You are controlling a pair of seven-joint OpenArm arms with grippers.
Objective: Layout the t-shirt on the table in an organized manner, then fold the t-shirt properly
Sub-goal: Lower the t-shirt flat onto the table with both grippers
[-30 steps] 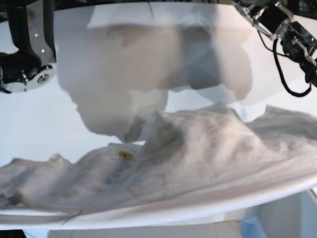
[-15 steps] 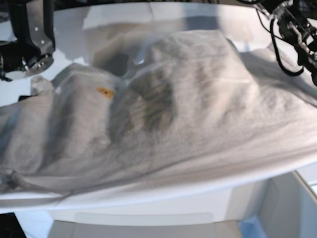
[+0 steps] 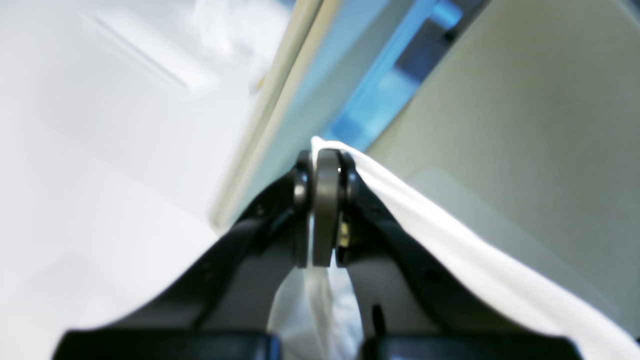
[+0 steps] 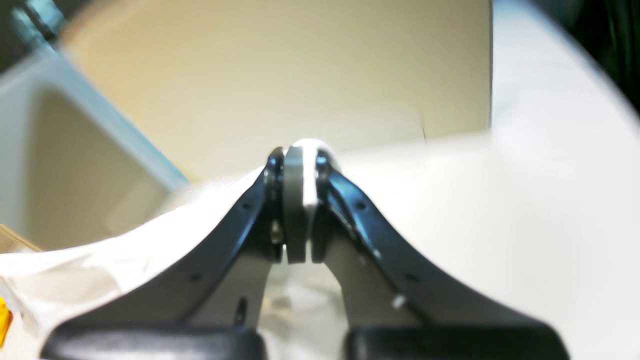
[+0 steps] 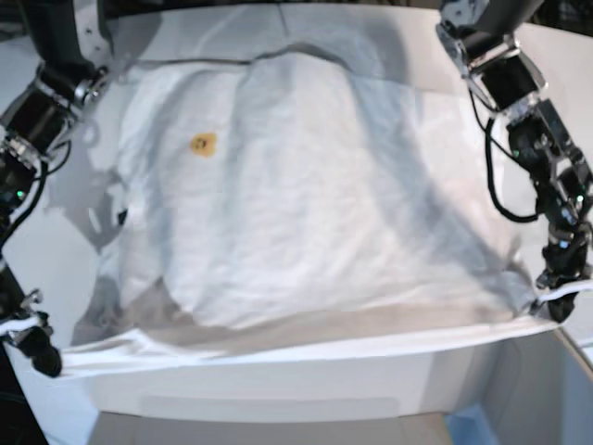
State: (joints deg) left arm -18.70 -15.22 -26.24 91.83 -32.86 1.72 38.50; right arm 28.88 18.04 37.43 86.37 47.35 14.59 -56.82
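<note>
The white t-shirt (image 5: pixel 306 204) is coming down spread out over the white table (image 5: pixel 56 241), a small yellow mark (image 5: pixel 202 144) showing near its far left. Its near hem is stretched taut in the air between my two grippers. My left gripper (image 5: pixel 559 298) is at the right end of that edge, shut on a corner of the hem. The left wrist view shows the left gripper (image 3: pixel 325 157) pinching white cloth (image 3: pixel 450 240). My right gripper (image 5: pixel 35 345) holds the other corner at the left end. In its wrist view the right gripper (image 4: pixel 299 150) is shut on cloth (image 4: pixel 75 280).
Below the table's front edge stands a grey box with a blue corner (image 5: pixel 468 422); the box's blue trim (image 3: pixel 380 100) shows in the left wrist view. Both arms reach down along the table's left and right sides. Bare tabletop (image 4: pixel 525 200) lies beside the right gripper.
The shirt billowed in the air over the table before; now it is still coming down. Both grippers have come toward the near edge and lower, holding the hem taut.
</note>
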